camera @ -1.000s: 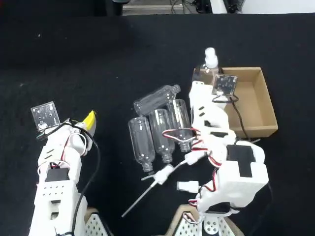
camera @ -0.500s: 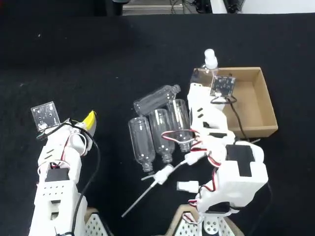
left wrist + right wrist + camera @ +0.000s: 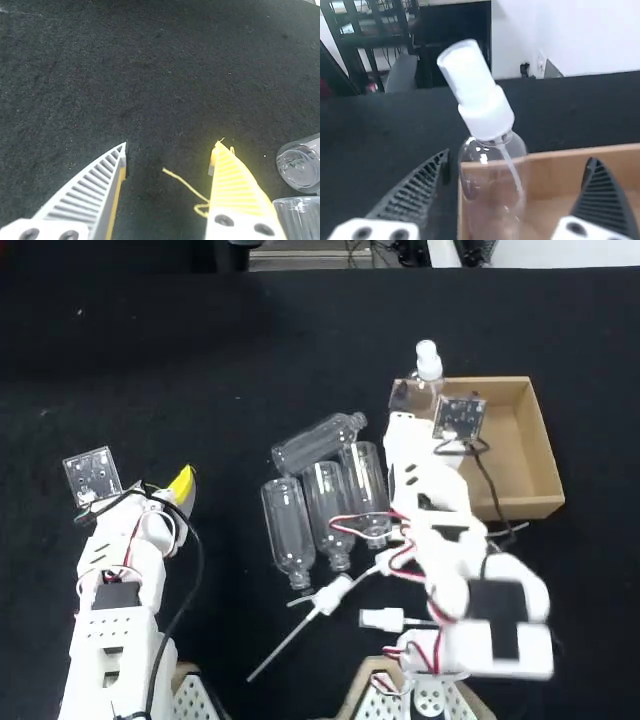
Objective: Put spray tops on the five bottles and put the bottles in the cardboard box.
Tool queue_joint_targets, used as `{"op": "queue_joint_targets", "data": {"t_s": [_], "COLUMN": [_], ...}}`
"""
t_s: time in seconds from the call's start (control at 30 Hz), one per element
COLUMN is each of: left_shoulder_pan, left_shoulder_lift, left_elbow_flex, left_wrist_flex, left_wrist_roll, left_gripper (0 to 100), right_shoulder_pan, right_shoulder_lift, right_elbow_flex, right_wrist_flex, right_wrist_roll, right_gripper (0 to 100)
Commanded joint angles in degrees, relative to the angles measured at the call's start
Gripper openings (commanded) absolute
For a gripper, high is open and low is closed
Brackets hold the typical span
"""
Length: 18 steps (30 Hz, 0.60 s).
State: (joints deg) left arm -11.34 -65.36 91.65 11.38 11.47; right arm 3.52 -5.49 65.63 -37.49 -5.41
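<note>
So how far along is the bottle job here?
Done: one bottle wears a spray top. Now: it sits at the cardboard box corner, inside the open right gripper. Remaining: four uncapped bottles lie on the table, loose spray tops nearby.

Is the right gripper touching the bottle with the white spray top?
Apart. The right wrist view shows the bottle standing inside the open right gripper, with a plain gap on each side.
</note>
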Motion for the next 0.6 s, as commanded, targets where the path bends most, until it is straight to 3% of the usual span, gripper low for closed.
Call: {"op": "queue_joint_targets", "data": {"t_s": [0.0, 0.33, 0.57], "left_shoulder_pan": [0.8, 0.8, 0.8], "left_shoulder_lift": [-0.7, -0.7, -0.7], "left_elbow_flex": [-1.2, -0.9, -0.8], "left_wrist_flex": [-1.5, -1.5, -1.5], "left_wrist_roll": [0.6, 0.6, 0.6], "left_gripper": [25, 25, 25], "right_shoulder_pan": [3.3, 8.7, 9.5], "right_shoulder_lift": [-13.3, -47.2, -64.5], "right_elbow_flex": [-1.0, -5.4, -6.5], "right_wrist_flex": [17.0, 73.0, 90.7], "right_wrist_roll": [-0.4, 0.0, 0.3], "right_gripper": [35.4, 35.3, 35.3]}}
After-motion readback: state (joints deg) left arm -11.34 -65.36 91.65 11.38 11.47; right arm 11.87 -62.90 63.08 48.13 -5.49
